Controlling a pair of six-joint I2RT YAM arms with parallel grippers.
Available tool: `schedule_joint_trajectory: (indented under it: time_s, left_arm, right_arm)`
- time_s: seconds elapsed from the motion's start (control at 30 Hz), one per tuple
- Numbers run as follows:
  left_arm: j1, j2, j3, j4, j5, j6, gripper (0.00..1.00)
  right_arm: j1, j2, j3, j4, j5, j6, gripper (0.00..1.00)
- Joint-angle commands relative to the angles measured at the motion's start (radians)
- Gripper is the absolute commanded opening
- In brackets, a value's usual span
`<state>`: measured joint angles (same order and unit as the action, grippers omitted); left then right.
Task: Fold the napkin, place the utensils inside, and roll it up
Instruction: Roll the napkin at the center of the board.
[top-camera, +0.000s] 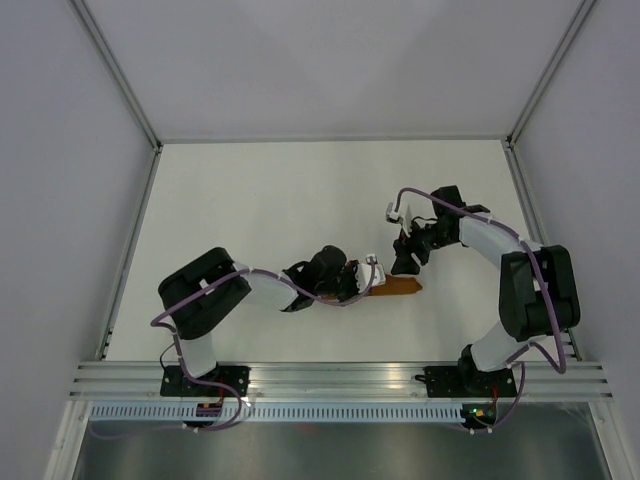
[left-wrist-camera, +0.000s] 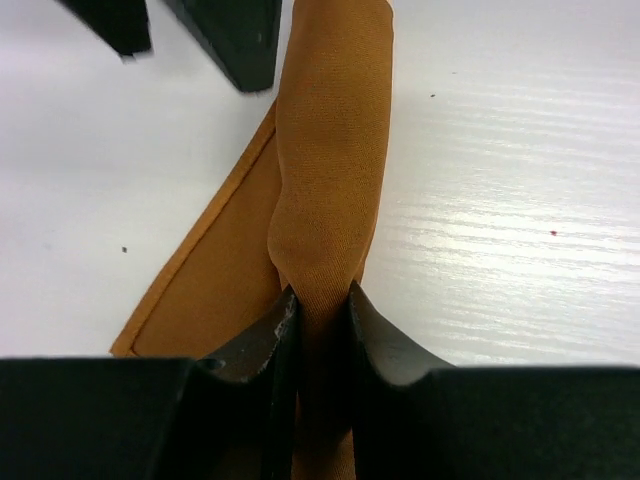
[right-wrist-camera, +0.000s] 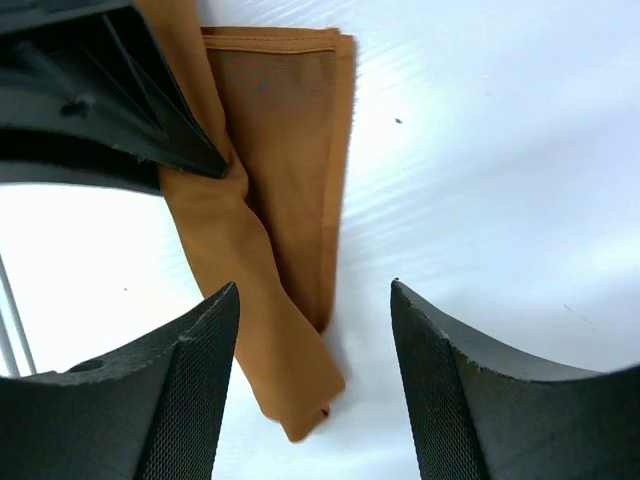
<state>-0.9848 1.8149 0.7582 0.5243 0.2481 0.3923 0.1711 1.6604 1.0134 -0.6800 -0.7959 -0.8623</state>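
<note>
Two grippers meet over one narrow bundle of cloth lying on the white table (top-camera: 300, 190), nearer the near edge than the far one and a little toward my right side. The bundle is the napkin (top-camera: 402, 288), rust-orange and drawn into a long, slim shape. My left gripper (top-camera: 362, 280) reaches in low from the left and is clenched on the middle of it. In the left wrist view, the gripper (left-wrist-camera: 320, 310) has its jaws pressed against both sides of the cloth, which bunches where it is pinched. From that pinch the napkin (left-wrist-camera: 330, 150) runs away from me as a rounded, smooth roll. A flat flap with a stitched hem lies on the table just beside the roll, on its left. My right gripper (top-camera: 408, 262) hangs above the right part of the bundle and is released. In the right wrist view, the gripper (right-wrist-camera: 312, 290) has its jaws spread wide and no cloth touches either one. Below them the napkin (right-wrist-camera: 270, 200) shows as a flat, hemmed, folded layer with a thicker twisted length crossing it. The loose tip of that length rests on the table near the bottom of the view. The dark body of my left gripper (right-wrist-camera: 110, 100) fills the upper left corner there, and its tip is closed on the cloth.
</note>
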Motion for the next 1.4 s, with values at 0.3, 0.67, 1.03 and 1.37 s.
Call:
schedule_joint_trajectory:
  time_s: [0.3,0.67,1.03,1.37]
  left_arm:
    - [0.166,0.201,0.171,-0.389,0.513,-0.26,0.06]
    - [0.19,0.288,0.269,-0.466,0.625,-0.297,0.06]
    - [0.207,0.346,0.38,-0.605,0.645,-0.308,0.06]
    - [0.218,0.397,0.486,-0.728,0.62,-0.319,0.13]
  right_arm:
    - [0.025,-0.39,-0.312,0.272,0.007,0.019,0.73]
    - [0.307,-0.504,-0.542,0.565,0.345,0.059,0.75]
    - [0.36,-0.449,-0.553,0.553,0.37,0.034,0.6]
    - [0.369,-0.378,-0.539,0.516,0.371,0.019,0.44]
